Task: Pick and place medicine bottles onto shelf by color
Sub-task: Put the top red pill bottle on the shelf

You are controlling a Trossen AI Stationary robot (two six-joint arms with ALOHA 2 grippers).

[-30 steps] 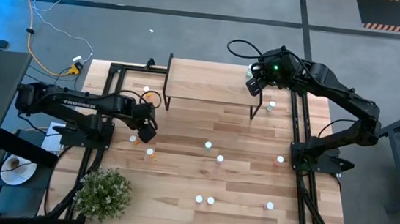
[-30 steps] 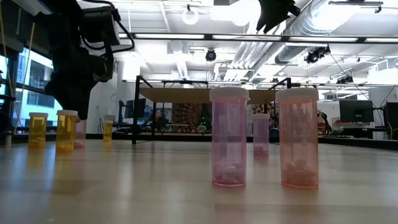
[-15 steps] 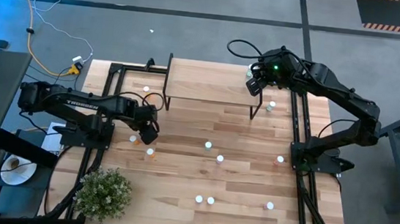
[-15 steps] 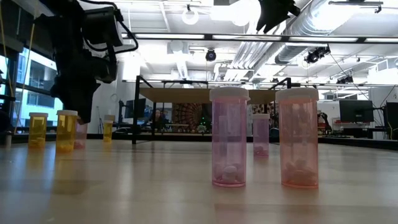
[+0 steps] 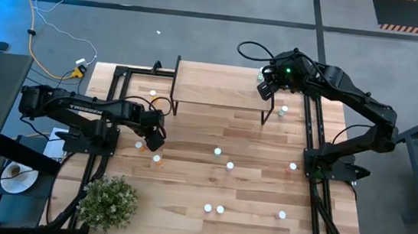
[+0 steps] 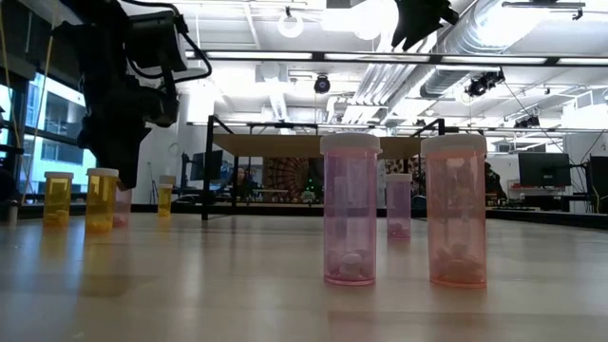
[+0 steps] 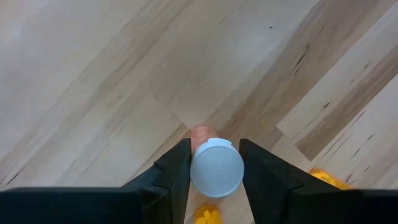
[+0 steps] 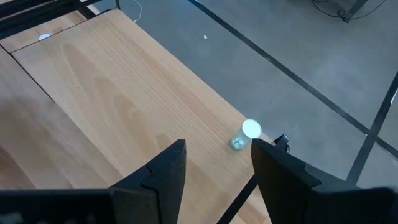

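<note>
My left gripper (image 5: 155,138) points down at the table's left side, shut on a small pinkish medicine bottle with a white cap (image 7: 216,168); in the low view it (image 6: 118,169) stands over that bottle (image 6: 123,204). Two orange bottles (image 7: 326,178) stand close by. My right gripper (image 5: 265,89) hangs open above the shelf (image 5: 223,88), near its right end. A pale green bottle (image 8: 245,134) stands on the shelf by its edge. Other bottles (image 5: 217,152) stand upright about the table. My left gripper pinches the pinkish bottle's white cap (image 7: 194,169) between its two fingers, one on each side. The fingers come from above, pointing steeply down. The bottle stands upright, and its base (image 7: 202,132) looks to be on the table.
Tall pink bottles (image 6: 350,209) (image 6: 456,209) stand at the table's near edge and orange ones (image 6: 101,199) at the left. A potted plant (image 5: 108,201) sits at the near left corner. The shelf's black legs (image 5: 174,91) stand on the far half of the table.
In the low view my left gripper's fingers have drawn together around the pinkish bottle. The bottle has stayed where it was.
</note>
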